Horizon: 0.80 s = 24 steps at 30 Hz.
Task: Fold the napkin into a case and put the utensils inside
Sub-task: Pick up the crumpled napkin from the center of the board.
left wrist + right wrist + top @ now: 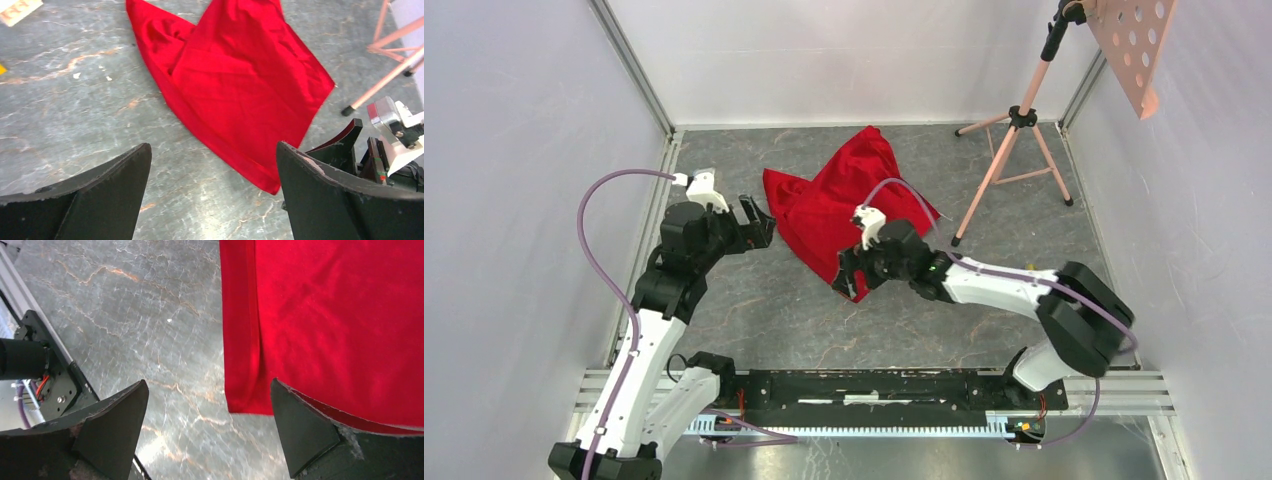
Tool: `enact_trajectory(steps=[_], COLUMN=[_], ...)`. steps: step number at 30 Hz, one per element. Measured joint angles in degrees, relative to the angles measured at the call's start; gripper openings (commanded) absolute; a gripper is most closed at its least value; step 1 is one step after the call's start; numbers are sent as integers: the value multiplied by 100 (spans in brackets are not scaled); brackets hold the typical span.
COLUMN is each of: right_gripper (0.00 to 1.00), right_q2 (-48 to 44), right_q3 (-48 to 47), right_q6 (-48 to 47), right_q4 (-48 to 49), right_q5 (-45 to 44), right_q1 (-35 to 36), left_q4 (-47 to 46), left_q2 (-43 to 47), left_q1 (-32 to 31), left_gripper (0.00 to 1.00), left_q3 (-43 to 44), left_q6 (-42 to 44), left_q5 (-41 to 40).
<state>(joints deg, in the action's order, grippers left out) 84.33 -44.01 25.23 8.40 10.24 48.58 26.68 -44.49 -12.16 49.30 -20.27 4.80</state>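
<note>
- The napkin [839, 205] lies rumpled on the table [754, 310], past centre toward 12 o'clock. It is partly doubled over itself, with one peak at 12 and a corner trailing to 6.
- It looks thin, soft and light. It will probably sag, drag and crease rather than hold a shape, so a single pinch would only lift a bunch.
- The hemmed edges and free corners look like the best holds: the corner at 6 and the flap at 9, one per arm, so it can be spread flat first.
- The left pincer [762, 222] stands with jaws wide apart, holding nothing, just off the napkin's 9 o'clock edge.
- The right pincer [209, 382] is also spread wide and grips nothing. It straddles the hem at the 6 o'clock corner, with one finger over the cloth; whether it touches, I cannot tell.
- No utensils are in view.
- A tripod [1009, 150] stands at 3 o'clock, one foot near the napkin's right corner, so a wide pull that way could snag it.
- A perforated board [1134, 40] hangs at 1 o'clock, well apart.
</note>
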Motion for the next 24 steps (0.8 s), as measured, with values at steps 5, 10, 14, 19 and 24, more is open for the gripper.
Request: enact_trajectory(steps=[5,10,14,19,24], right_gripper=[86,82,69,48,46], right_q2=[850,1012,999,1005,1102], right_q3=[-754,-844,-671,-490,-483], right_q6=[-223,-332,-295,-96,79], right_q4=[-387,-909,-979,-933,-765], right_q5=[-337,-772,-988,-970,-876], right_q1=[343,444,439,431,435], left_q4=[109,111,114,114,116], left_q2=[83,122,127,127,149], left_q1=[-203,-350,-376,-409,-437], left_gripper=[100,100,100,100,100], left_q3=[-2,-2,-2,-2,-2], left_q6=[90,153,197,238,240], left_q5=[-487,-658,-732,-772,-776])
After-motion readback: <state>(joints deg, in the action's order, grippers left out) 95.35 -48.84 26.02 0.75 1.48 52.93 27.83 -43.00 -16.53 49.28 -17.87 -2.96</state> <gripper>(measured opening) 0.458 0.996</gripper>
